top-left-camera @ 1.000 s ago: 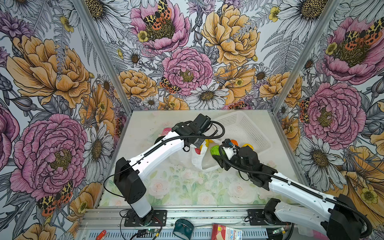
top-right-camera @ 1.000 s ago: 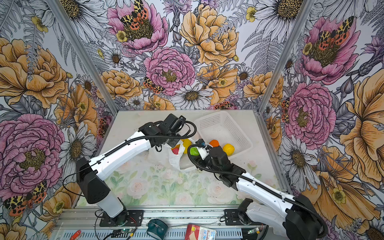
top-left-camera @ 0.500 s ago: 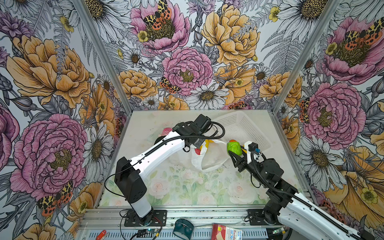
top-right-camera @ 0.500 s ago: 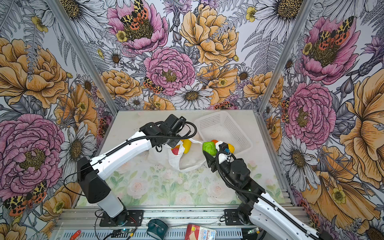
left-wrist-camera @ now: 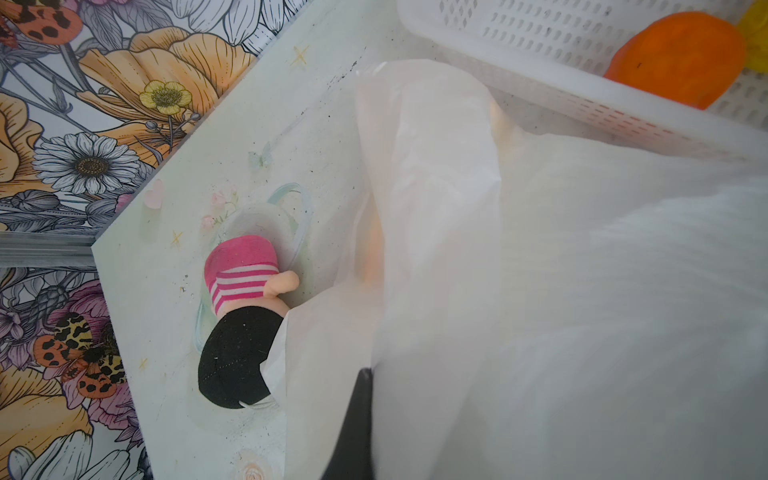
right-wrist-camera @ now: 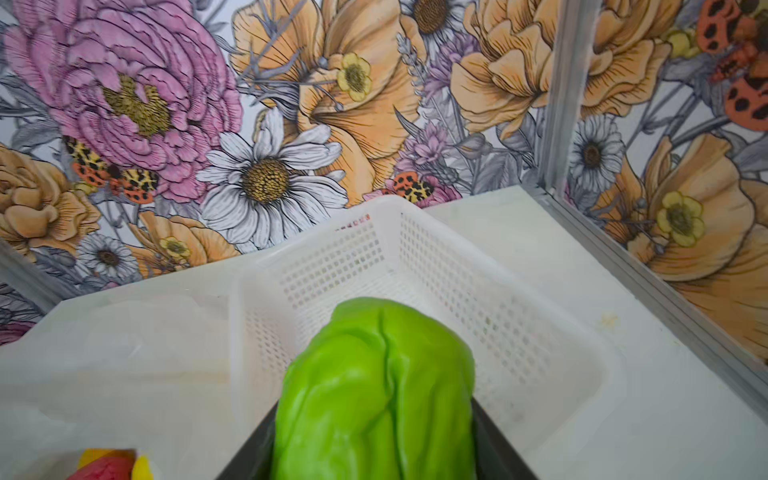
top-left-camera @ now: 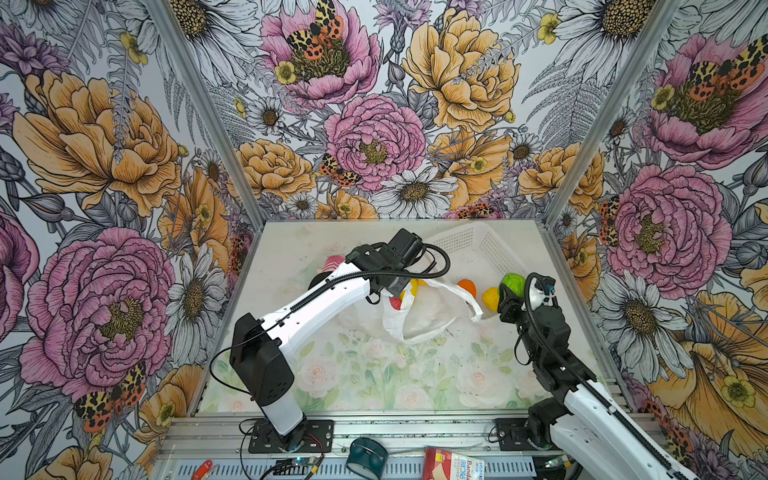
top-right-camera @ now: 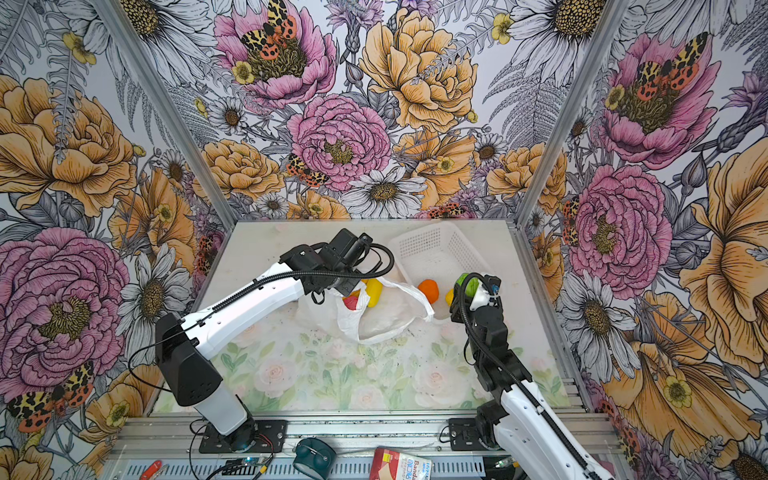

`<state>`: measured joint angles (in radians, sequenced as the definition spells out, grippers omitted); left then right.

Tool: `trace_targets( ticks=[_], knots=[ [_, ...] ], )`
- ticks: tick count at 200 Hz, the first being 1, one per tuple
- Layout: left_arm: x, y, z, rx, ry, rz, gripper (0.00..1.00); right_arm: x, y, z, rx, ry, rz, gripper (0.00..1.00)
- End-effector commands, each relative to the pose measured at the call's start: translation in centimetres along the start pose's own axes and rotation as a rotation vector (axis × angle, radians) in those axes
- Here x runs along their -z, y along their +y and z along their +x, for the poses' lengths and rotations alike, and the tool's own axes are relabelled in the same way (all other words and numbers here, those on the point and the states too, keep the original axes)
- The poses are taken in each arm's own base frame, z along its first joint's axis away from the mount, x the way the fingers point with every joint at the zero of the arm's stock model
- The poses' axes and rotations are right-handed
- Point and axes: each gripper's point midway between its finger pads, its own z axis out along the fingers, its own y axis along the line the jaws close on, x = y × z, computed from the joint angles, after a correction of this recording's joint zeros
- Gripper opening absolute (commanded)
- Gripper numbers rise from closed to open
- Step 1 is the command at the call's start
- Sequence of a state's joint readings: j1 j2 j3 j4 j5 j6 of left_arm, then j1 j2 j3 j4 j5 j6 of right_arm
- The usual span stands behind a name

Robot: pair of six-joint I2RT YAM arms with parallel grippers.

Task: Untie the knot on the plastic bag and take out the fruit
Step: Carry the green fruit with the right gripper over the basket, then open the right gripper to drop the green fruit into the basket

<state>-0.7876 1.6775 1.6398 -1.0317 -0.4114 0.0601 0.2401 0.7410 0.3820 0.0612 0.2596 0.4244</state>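
Step in hand: unloading, with one piece in transit. No knot shows. The bag [top-left-camera: 432, 316] lies open-mouthed at mid-table, one handle loose beside the basket [top-left-camera: 465, 241].

Right gripper [top-left-camera: 509, 296]: grasping the green fruit [right-wrist-camera: 374, 386], jaws on either flank. The fruit is held clear of the table at the basket's near corner, and the wrist view shows the basket interior ahead and below. An orange fruit [top-left-camera: 467, 287] and a yellow one [top-left-camera: 491, 297] already lie in the basket.

Left gripper [top-left-camera: 390, 291]: clenched, judged to be pinching bag film at the mouth and holding it raised. The top views hide the contact, but the wrist view shows film draped against one finger [left-wrist-camera: 358, 415]. A yellow piece [top-left-camera: 414, 286] and a red piece [top-left-camera: 395, 303] remain at the bag mouth, just beside this gripper.

Next move, as judged: carry the green fruit over the basket interior, lower it and release. The bag mouth must stay propped for the next reach
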Motion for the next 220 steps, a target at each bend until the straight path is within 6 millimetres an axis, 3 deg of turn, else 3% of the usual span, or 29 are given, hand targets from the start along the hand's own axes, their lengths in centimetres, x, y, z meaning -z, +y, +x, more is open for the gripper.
trace_targets(
  ticks=[1,31,70,114,164,195,220],
  knots=[
    [-0.4,0.1,0.4,-0.020,0.017,-0.016,0.00,-1.8,-0.9,0.4,-0.115,0.081,0.011,0.11],
    [-0.4,0.1,0.5,-0.020,0.019,-0.014,0.00,-4.7,-2.8,2.5,-0.166,0.190,0.058,0.09],
    [-0.4,0.1,0.4,-0.021,0.018,-0.014,0.00,-8.1,-1.3,5.1,-0.153,0.328,-0.019,0.08],
    [-0.4,0.1,0.4,-0.021,0.018,-0.014,0.00,-9.1,-0.5,6.0,-0.151,0.380,-0.059,0.15],
    [-0.5,0.1,0.5,-0.022,0.021,-0.015,0.00,-9.9,1.1,7.0,-0.113,0.444,-0.103,0.39],
    [-0.5,0.0,0.5,-0.024,0.023,-0.016,0.00,-9.7,2.2,6.9,-0.066,0.432,-0.124,0.67],
    [-0.6,0.0,0.5,-0.024,0.025,-0.015,0.00,-8.8,2.5,6.2,-0.064,0.384,-0.148,0.80]
  ],
)
